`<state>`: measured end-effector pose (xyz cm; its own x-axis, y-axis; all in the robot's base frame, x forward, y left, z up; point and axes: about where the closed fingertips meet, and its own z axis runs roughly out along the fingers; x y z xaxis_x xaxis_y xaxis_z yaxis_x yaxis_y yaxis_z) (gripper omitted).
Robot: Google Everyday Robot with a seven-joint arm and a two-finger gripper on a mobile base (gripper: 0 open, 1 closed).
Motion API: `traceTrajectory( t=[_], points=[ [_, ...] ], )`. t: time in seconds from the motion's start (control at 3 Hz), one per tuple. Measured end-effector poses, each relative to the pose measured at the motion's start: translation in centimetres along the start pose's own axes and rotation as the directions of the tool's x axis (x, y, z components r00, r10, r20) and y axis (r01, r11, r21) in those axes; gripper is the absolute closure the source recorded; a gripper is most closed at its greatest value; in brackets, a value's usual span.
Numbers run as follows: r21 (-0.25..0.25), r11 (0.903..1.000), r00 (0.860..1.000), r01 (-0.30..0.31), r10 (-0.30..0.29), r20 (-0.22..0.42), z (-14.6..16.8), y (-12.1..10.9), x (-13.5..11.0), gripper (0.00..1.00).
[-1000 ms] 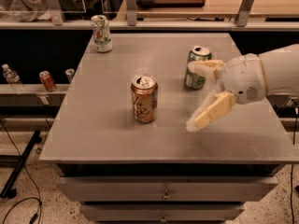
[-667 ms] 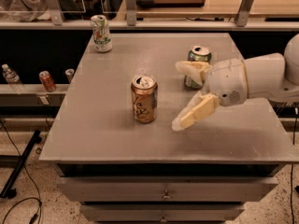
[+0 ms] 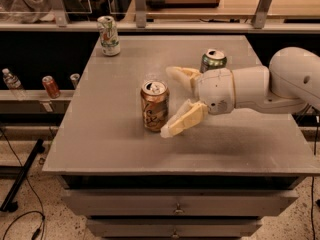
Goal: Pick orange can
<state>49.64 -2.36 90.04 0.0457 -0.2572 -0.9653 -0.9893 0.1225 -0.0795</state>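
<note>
One orange can (image 3: 154, 106) stands upright mid-table (image 3: 100, 134). Gripper (image 3: 169, 102) sits just right of it, fingers spread wide, not yet around it. Probably light, thin-walled and slick: take mid-body, squeeze gently.

The gripper (image 3: 169, 102), fingers spread wide, sits just right of the orange can (image 3: 154, 106) at mid-table (image 3: 100, 139), with an open path between them. A green can (image 3: 213, 60) crowds in close behind the wrist. A pale can (image 3: 108, 35) stands well apart at the far left corner. Bare tabletop lies to the left and in front.
</note>
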Motion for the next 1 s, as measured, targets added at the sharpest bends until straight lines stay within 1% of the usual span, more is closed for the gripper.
traceTrajectory(
  t=[0.33,0.67,1.0],
  points=[
    [-0.045,0.999,0.999,0.004,-0.002,0.048,2.2,0.1,-0.3,0.0],
    [-0.086,0.9963,0.997,0.0,0.007,0.08,3.7,0.4,-0.3,0.0],
    [-0.121,0.9926,0.995,-0.007,0.019,0.099,4.7,0.6,-0.1,0.0]
  ],
)
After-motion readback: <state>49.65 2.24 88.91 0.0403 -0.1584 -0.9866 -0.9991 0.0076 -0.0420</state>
